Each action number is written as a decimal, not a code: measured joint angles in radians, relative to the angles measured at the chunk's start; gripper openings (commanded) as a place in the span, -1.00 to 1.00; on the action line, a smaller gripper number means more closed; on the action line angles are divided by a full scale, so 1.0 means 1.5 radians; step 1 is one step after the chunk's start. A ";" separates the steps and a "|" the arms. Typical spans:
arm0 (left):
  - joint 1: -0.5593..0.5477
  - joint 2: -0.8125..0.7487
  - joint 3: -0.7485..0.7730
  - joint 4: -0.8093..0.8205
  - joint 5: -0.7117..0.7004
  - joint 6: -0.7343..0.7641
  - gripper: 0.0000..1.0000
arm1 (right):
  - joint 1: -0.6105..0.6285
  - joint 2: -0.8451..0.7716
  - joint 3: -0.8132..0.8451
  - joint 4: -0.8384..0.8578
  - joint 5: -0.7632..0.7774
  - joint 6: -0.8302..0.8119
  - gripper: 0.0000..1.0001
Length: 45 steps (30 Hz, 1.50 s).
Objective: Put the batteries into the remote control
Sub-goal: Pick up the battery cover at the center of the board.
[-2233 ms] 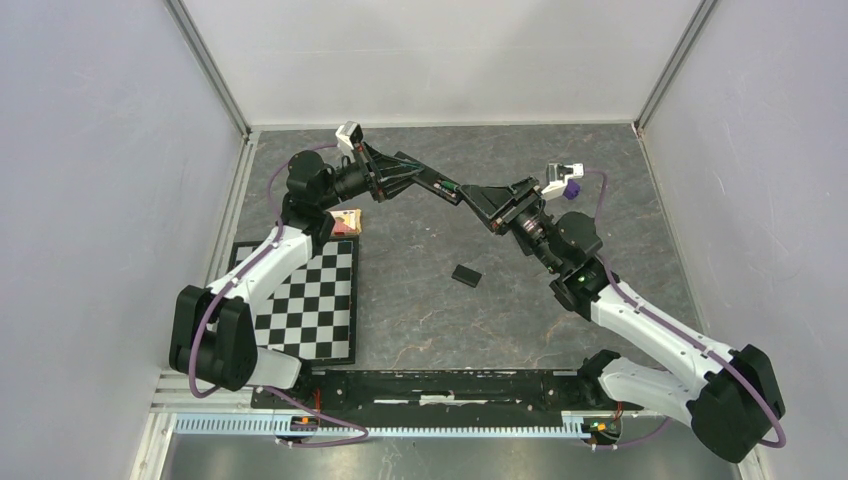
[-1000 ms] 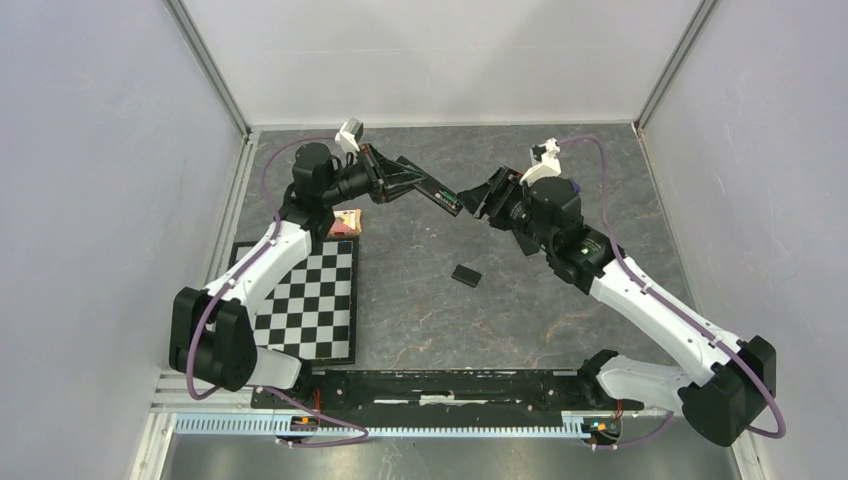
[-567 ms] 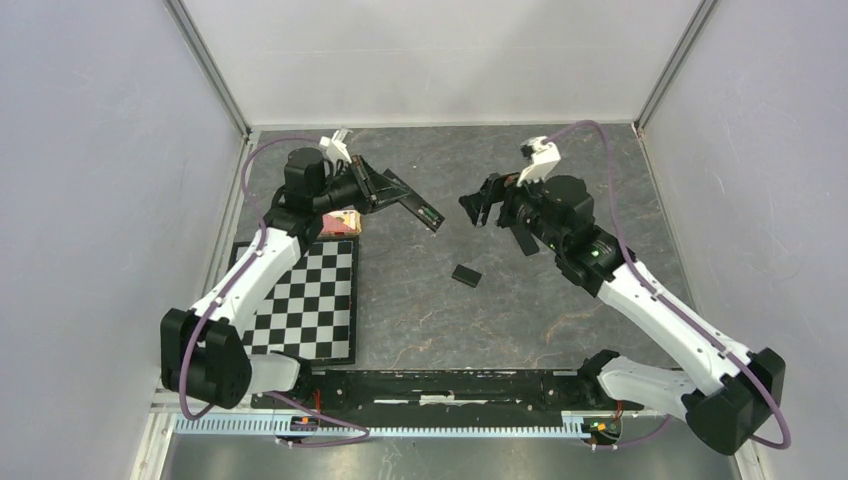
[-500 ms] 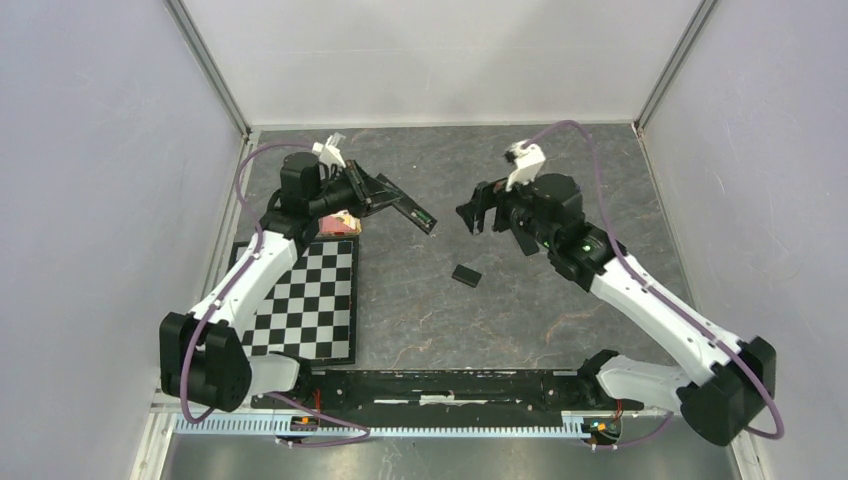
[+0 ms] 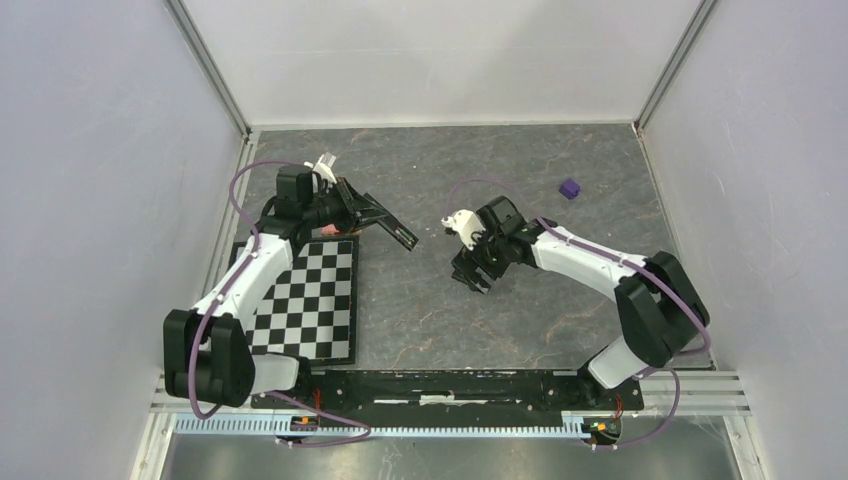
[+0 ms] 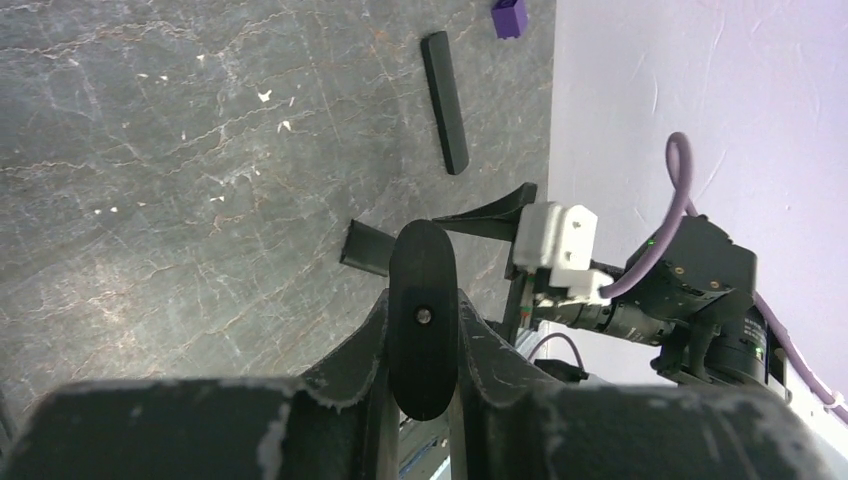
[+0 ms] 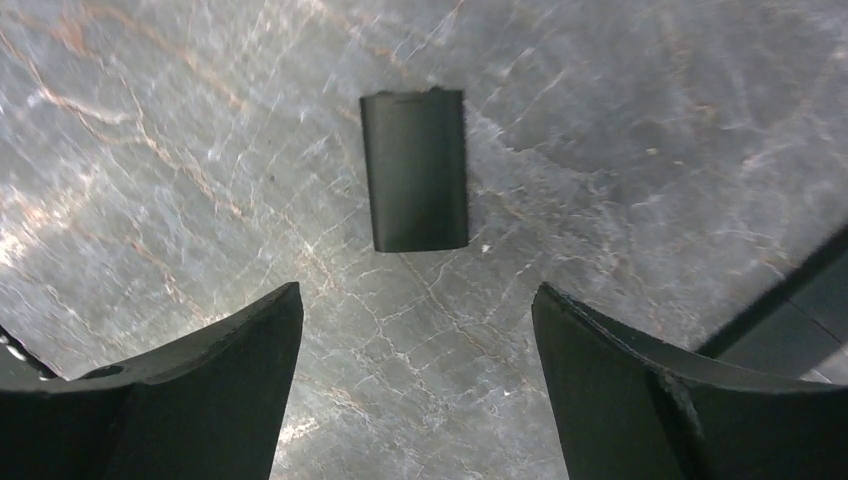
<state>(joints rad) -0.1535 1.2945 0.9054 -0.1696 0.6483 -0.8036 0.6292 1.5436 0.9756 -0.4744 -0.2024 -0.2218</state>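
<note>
Hovering spread over the bench (image 7: 620, 110), the right claw (image 7: 415, 300) faces the cover (image 7: 414, 170), lengthwise just ahead; the left claw (image 5: 350, 207) pinches the remote control (image 5: 397, 230).

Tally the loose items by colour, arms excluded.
Black: 3 (remote control, cover, second slim bar)
Purple: 1 (cube)
Black-and-white: 1 (checkered mat)
Pinkish: 1 (small item, mostly hidden)
Total: 6

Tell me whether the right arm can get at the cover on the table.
Probably yes. The right arm hangs just over the cover, jaws open wide, and the cover lies flat on the table just beyond them, with nothing on it or in between.
</note>
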 measured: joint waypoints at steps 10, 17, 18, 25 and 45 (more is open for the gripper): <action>0.003 0.025 0.000 -0.013 0.005 0.014 -0.96 | 0.066 0.088 0.001 -0.019 0.037 -0.068 0.57; 0.006 0.034 0.000 -0.013 0.008 0.019 -0.96 | 0.067 0.107 0.019 -0.013 0.073 -0.071 0.58; 0.006 0.036 0.000 -0.013 0.008 0.019 -0.96 | 0.067 0.108 0.021 -0.013 0.075 -0.071 0.58; 0.009 0.043 0.000 -0.014 0.011 0.021 -0.96 | 0.064 0.135 0.051 -0.014 0.072 -0.077 0.38; 0.009 0.045 0.000 -0.014 0.012 0.021 -0.96 | 0.051 0.151 0.069 -0.039 0.046 -0.074 -0.19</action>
<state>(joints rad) -0.1402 1.3613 0.9054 -0.1913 0.6662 -0.7719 0.7055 1.7702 1.0790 -0.5331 -0.1337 -0.3332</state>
